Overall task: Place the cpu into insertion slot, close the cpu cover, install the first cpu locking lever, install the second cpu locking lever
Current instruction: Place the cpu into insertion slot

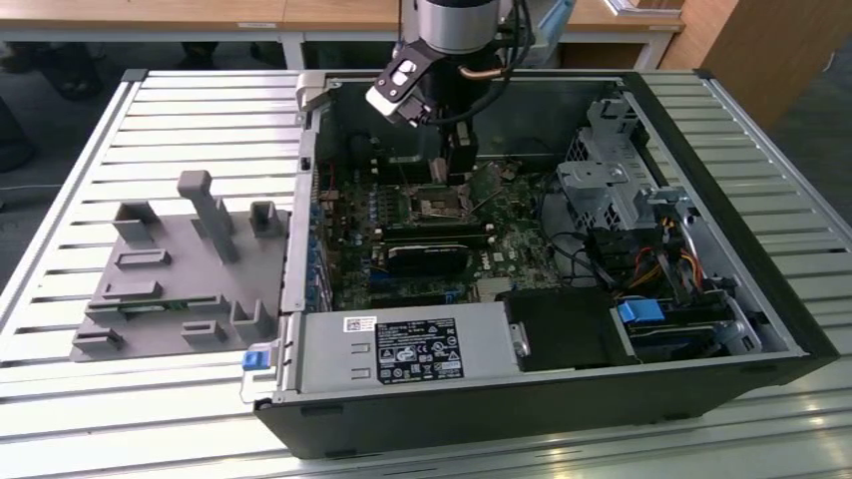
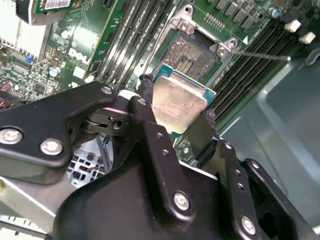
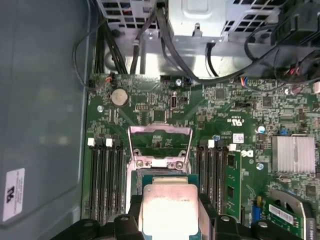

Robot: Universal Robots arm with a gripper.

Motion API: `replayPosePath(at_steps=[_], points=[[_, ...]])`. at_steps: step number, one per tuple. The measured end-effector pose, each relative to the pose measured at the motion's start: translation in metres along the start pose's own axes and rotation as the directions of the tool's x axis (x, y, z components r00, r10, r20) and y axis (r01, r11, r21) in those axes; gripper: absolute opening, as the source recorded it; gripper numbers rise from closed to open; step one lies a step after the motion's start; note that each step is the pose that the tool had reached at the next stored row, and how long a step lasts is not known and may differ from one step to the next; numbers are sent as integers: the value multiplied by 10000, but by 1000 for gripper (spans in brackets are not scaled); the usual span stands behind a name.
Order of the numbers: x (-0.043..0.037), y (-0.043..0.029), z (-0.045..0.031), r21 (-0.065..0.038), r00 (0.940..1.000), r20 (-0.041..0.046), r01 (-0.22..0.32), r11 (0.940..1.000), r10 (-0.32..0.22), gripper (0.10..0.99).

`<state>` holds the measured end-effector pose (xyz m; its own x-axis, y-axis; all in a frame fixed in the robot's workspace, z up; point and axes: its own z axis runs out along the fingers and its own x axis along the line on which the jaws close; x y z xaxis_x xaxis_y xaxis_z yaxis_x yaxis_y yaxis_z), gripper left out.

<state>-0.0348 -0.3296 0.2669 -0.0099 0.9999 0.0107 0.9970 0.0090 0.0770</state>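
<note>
Black jaws clamp cpu [image 2: 177, 102], hiding edges.

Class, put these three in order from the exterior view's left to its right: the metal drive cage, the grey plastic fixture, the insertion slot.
grey plastic fixture → insertion slot → metal drive cage

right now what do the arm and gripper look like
The arm ends in a silver-grey cylinder, with black cables looping beside it and a black-and-white box mounted on its side. The gripper is matte black, built of flat jointed links fastened with silver screws. Its fingers are narrow black bars with rough black tips.
</note>
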Motion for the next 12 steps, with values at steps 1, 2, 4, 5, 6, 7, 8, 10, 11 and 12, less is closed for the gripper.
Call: replayPosePath(at_steps=[1,2,4,5,6,7,8,10,11,12], points=[[1,-9,17,0,10000,-2,32,10000,-32,529],[4,-18,35,1,10000,-4,53,10000,-53,529],[9,-38,70,2,10000,-6,89,10000,-89,529],[13,-46,88,1,9999,-8,102,9999,-102,529],[17,-49,105,2,9999,-8,107,9999,-107,529],[19,-50,124,2,9999,-7,109,9999,-109,529],[21,-52,142,2,9999,-8,110,9999,-110,529],[23,-55,177,2,9999,-8,109,9999,-109,529],[24,-56,191,1,9999,-6,108,9999,-108,529],[26,-57,201,2,9999,5,109,9999,-109,529]])
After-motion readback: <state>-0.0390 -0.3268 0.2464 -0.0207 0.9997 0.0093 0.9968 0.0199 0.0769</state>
